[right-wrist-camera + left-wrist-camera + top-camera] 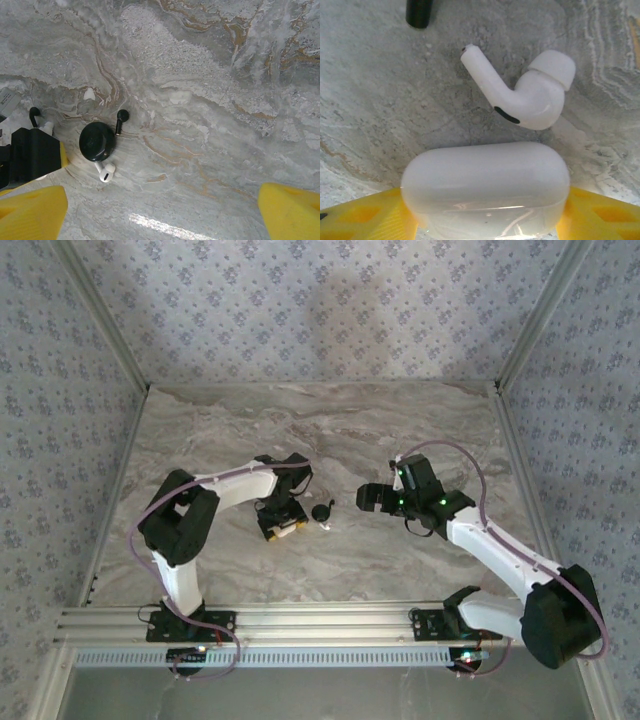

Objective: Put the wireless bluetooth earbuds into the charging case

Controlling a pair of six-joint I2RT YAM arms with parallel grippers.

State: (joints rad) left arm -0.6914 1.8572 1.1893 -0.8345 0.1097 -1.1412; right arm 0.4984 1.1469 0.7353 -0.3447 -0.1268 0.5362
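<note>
Left jaws pinch the glossy white rounded charging case (485, 185) on the marble desk (370, 100); a small white plastic earbud (520, 95) lies just beyond it. Right jaws are spread wide.

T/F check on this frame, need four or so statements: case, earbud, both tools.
1. The white charging case sits between the fingers of the left tool. True.
2. The white earbud is already seated in the case. False: it lies loose on the table, just beyond the case.
3. The right tool is wide open with nothing in it. True.
4. The right tool is holding the black round case. False: that case rests on the table, with a white earbud right beside it.
</note>
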